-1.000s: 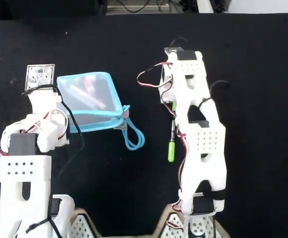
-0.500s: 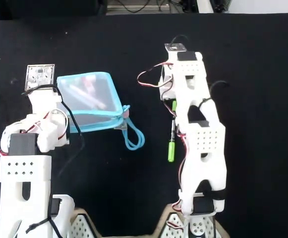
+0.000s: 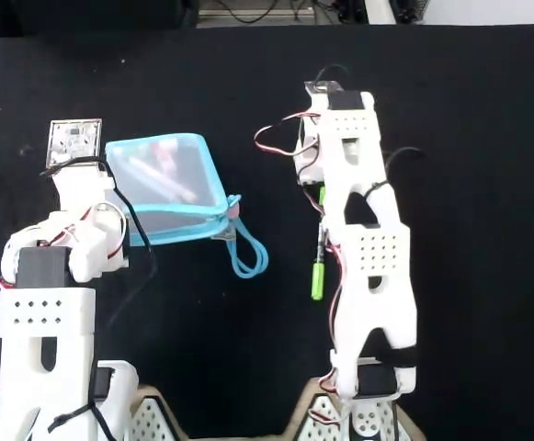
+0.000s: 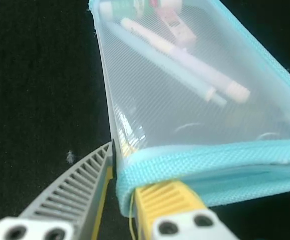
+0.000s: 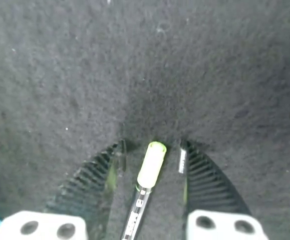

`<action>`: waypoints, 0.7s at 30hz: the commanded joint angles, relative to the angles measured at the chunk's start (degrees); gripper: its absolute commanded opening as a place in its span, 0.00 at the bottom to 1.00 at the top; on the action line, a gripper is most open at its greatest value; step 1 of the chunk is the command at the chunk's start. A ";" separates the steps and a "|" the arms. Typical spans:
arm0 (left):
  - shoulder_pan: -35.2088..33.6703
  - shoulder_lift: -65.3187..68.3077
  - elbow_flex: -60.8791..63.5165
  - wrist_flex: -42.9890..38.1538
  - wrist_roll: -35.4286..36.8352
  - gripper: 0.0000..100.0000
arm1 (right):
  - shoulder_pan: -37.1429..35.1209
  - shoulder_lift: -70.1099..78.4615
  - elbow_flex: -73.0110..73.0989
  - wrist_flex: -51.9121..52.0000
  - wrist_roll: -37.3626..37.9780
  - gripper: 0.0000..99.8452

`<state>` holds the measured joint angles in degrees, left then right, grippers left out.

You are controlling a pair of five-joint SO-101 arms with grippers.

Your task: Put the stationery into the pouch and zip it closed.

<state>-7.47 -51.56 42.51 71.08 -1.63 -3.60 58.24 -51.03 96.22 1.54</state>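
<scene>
A translucent pouch with teal trim lies at the left of the black table, several pens showing through its mesh side. My left gripper is shut on the pouch's teal zipper edge at its near-left corner. A teal wrist loop trails off the pouch's right corner. A pen with green ends lies to the right of the pouch, partly under the right arm. My right gripper is open and straddles the pen's green tip, with a gap on each side.
The black cloth covers the whole table. Red and white servo wires loop off the right arm toward the pouch. Both arm bases stand at the near edge.
The right arm has shifted slightly to the left over the pen. The pouch, the pen and the left arm have not moved.
</scene>
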 commanded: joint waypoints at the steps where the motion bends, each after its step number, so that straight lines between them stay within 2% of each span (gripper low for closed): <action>1: -0.31 -0.18 -0.48 -0.53 -0.09 0.03 | 0.97 0.66 -3.38 2.11 0.26 0.17; 21: -0.31 -0.18 -0.48 -0.53 -0.09 0.03 | 1.05 1.98 -5.41 4.48 0.35 0.17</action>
<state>-7.47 -51.56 42.51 71.08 -1.63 -3.60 60.26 -54.90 98.86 1.54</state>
